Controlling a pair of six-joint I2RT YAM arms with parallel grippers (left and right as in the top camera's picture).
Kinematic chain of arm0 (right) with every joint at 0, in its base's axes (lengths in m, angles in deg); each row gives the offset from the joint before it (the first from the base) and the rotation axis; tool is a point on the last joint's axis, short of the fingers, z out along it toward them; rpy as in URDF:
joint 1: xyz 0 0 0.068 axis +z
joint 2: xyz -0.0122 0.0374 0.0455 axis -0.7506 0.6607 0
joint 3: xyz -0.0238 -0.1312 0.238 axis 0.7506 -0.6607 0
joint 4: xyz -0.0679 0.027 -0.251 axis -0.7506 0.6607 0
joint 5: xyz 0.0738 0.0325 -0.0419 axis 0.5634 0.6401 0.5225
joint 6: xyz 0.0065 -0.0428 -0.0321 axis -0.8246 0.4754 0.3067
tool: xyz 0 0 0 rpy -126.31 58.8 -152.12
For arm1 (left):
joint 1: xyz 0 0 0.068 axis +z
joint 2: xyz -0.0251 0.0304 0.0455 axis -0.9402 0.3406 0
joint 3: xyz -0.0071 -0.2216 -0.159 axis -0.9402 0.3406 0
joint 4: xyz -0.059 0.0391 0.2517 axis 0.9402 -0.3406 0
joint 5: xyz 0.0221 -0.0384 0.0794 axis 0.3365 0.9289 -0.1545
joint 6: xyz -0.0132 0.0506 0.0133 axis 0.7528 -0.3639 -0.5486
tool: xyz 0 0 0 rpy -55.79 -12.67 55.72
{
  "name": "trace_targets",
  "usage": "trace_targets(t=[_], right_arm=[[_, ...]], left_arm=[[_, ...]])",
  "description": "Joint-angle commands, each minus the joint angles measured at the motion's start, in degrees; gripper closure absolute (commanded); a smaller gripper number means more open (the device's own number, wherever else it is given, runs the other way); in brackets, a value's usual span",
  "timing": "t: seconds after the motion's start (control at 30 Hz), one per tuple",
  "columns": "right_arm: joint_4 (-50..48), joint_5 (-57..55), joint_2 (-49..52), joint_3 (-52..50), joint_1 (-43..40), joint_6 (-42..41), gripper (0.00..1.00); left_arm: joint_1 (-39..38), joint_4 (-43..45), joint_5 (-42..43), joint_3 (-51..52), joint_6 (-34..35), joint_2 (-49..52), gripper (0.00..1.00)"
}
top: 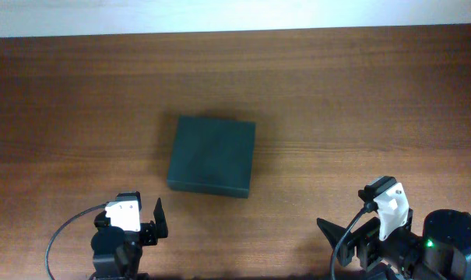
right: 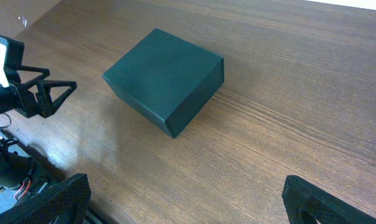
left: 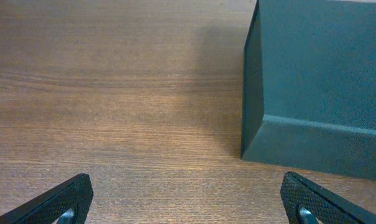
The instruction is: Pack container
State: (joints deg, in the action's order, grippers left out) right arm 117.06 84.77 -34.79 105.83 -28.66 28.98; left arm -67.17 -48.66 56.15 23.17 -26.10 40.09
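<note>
Wood table [top: 360, 93]: saw shut green box [top: 212, 155] mid-surface, left gripper [left: 186, 186] and right gripper [right: 186, 186] spread wide, empty.

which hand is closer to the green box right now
Left. The left hand is just short of the green box, by its near-left corner; the right hand is well off to its right and farther away.

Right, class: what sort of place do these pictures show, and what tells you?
Probably a robotics lab workbench: a plain brown wood-grain table, black-and-white left robot arm and right robot arm at its near edge, and one closed dark green rectangular cardboard box.
</note>
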Motion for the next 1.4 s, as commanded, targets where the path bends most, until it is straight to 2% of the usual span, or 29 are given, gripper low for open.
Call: trace_targets(t=[0.0, 0.77, 0.9, 1.17, 1.37], right_arm=[[-0.1, -0.5, -0.2, 0.0, 0.2, -0.5, 0.01], [0.1, -0.6, -0.2, 0.0, 0.2, -0.4, 0.01], [0.0, -4.1, -1.7, -0.5, -1.5, -0.5, 0.01], [-8.1, -16.0, -10.9, -14.5, -9.3, -0.2, 0.01], [-14.7, -18.0, -20.1, -28.2, -11.7, -0.3, 0.01]], left_arm=[[0.0, 0.4, -0.8, 2.0, -0.9, -1.3, 0.01], [0.0, 0.3, -0.8, 2.1, -0.9, -1.3, 0.01], [0.0, 0.3, -0.8, 2.1, -0.9, -1.3, 0.01], [0.0, 0.3, -0.8, 2.1, -0.9, -1.3, 0.01], [0.0, 0.3, -0.8, 2.1, -0.9, -1.3, 0.01]])
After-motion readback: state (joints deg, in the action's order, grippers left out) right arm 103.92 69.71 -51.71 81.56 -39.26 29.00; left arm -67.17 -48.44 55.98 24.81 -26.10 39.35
